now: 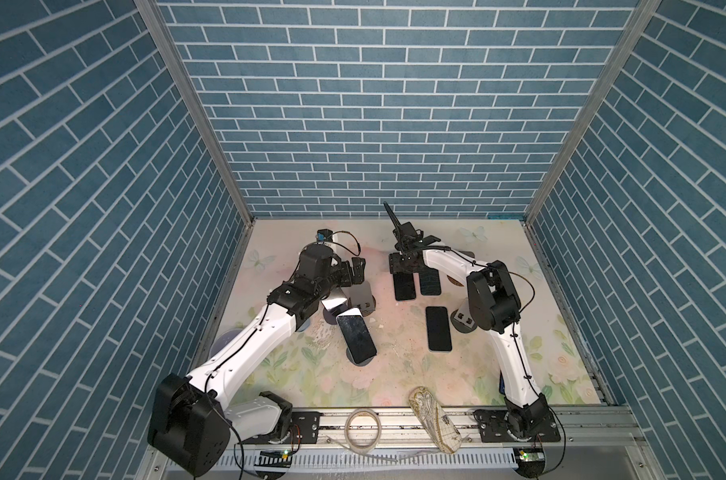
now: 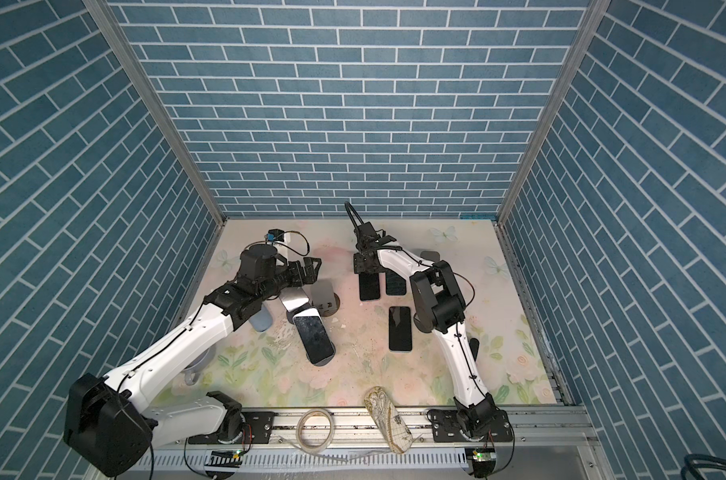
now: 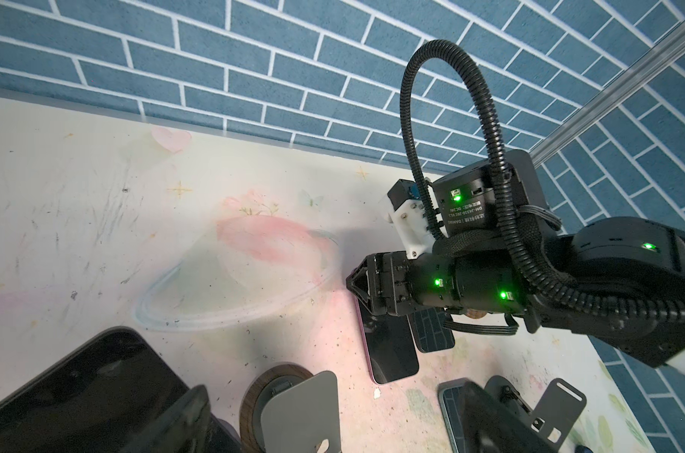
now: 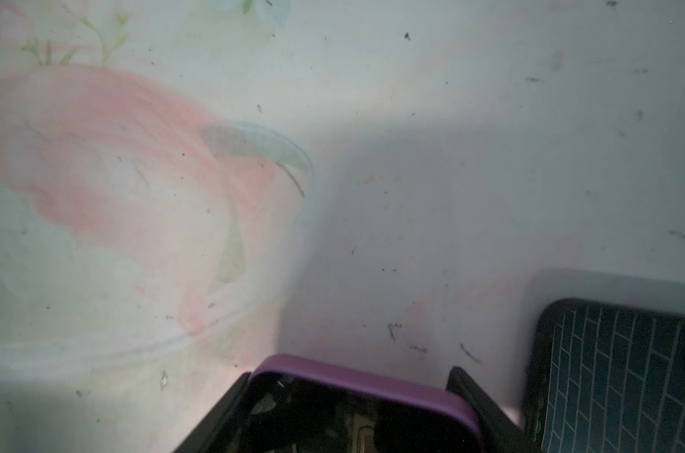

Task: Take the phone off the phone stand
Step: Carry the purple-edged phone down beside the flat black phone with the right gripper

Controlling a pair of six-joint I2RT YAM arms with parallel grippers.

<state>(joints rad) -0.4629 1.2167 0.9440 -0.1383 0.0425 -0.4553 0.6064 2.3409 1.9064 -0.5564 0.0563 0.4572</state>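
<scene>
- Right gripper (image 1: 403, 271) is down on the far end of the purple phone (image 1: 405, 289), right of the gray stand (image 1: 360, 296) in both top views.
- In the right wrist view its fingers (image 4: 219, 408) press both long edges: clamped on the phone.
- Purple phone looks flat on the table (image 1: 394, 374), screen up. A second dark phone (image 1: 430, 284) lies just beside it, farther from the gray stand.
- Left gripper (image 1: 353, 272) hovers just above the gray stand, jaws wide apart, nothing between them.
- Dusty phone (image 1: 356, 334) is propped tilted on a shiny stand (image 1: 332, 305), just nearer the camera than the gray stand.
</scene>
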